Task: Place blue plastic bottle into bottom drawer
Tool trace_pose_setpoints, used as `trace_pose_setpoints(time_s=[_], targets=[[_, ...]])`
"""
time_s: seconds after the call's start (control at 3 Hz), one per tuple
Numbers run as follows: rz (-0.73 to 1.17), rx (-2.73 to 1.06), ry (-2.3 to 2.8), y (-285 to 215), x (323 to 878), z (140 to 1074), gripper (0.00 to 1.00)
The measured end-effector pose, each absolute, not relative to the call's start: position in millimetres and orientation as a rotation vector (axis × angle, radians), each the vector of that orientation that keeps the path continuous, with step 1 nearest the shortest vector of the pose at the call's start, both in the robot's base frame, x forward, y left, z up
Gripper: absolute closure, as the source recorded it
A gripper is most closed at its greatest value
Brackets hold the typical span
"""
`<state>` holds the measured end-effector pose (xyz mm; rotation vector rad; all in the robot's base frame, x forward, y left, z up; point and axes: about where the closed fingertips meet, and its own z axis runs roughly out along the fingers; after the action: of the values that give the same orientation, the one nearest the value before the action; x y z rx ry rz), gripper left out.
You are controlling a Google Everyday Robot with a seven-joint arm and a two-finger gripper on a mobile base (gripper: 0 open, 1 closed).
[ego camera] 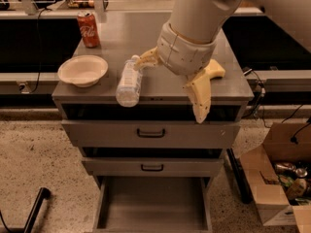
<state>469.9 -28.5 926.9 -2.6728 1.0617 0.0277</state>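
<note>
The blue plastic bottle (129, 81) lies on its side on the grey cabinet top (126, 33), cap end away from me, near the front edge. The bottom drawer (150, 203) is pulled out and holds nothing. My gripper (172, 79) hangs over the middle of the cabinet top, just right of the bottle, open and empty. One yellow finger (146, 59) is next to the bottle's cap end. The other finger (199, 98) points down over the front edge.
A red soda can (89, 29) stands at the back left and a cream bowl (83, 70) sits left of the bottle. A yellow sponge (216, 70) is partly hidden behind my arm. An open cardboard box (279, 178) stands on the floor at the right.
</note>
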Motion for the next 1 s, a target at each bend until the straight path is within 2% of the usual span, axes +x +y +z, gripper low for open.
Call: trace_pose_setpoints(time_s=[0.67, 1.0], targets=[[0.049, -2.701, 1.016, -23.9, 473.9, 923.7, 0.00], [0.050, -2.840, 0.788, -0.3, 496.0, 911.0, 0.00]])
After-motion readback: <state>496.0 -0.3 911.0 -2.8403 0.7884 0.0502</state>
